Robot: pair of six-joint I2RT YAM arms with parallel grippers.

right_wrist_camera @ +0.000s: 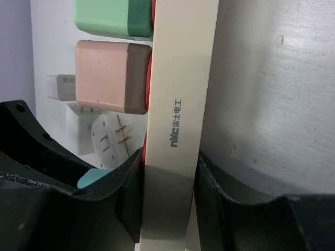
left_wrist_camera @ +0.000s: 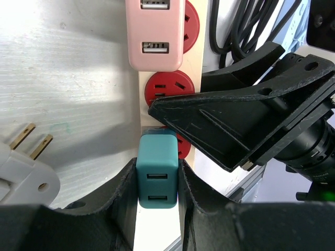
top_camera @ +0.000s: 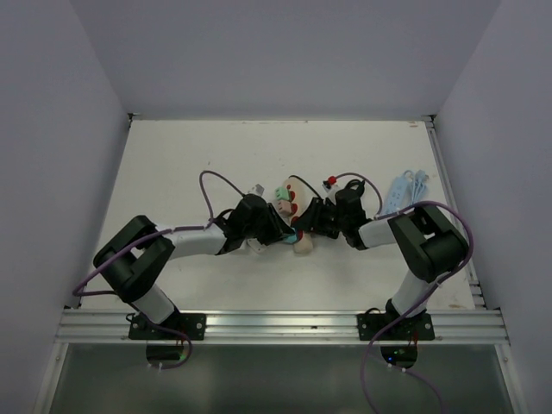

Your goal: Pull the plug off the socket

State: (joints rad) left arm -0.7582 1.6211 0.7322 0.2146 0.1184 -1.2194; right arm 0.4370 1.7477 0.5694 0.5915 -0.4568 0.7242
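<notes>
White bench (top_camera: 172,155), both arms reaching to its middle: left arm (top_camera: 190,241) and right arm (top_camera: 414,233) meet over a cream power strip (right_wrist_camera: 180,104).

Strip stands tipped on its long edge, red outlets along its face. My right claw (right_wrist_camera: 168,172) is closed narrow across the strip's thickness, one finger pressed on the outlet face and one on the back.

My left claw (left_wrist_camera: 157,178) is clamped on the teal plug (left_wrist_camera: 157,175), a small USB charger block, with a finger against each flank. The block sits over a red socket (left_wrist_camera: 182,147) at the strip's near end in the left wrist view. I cannot tell how far its pins are seated.

Further along the strip: a pink charger (left_wrist_camera: 155,31), then a green charger (right_wrist_camera: 104,15), both plugged in.

A loose white plug (left_wrist_camera: 23,167) lies on the bench beside the strip, brass prongs bare.
</notes>
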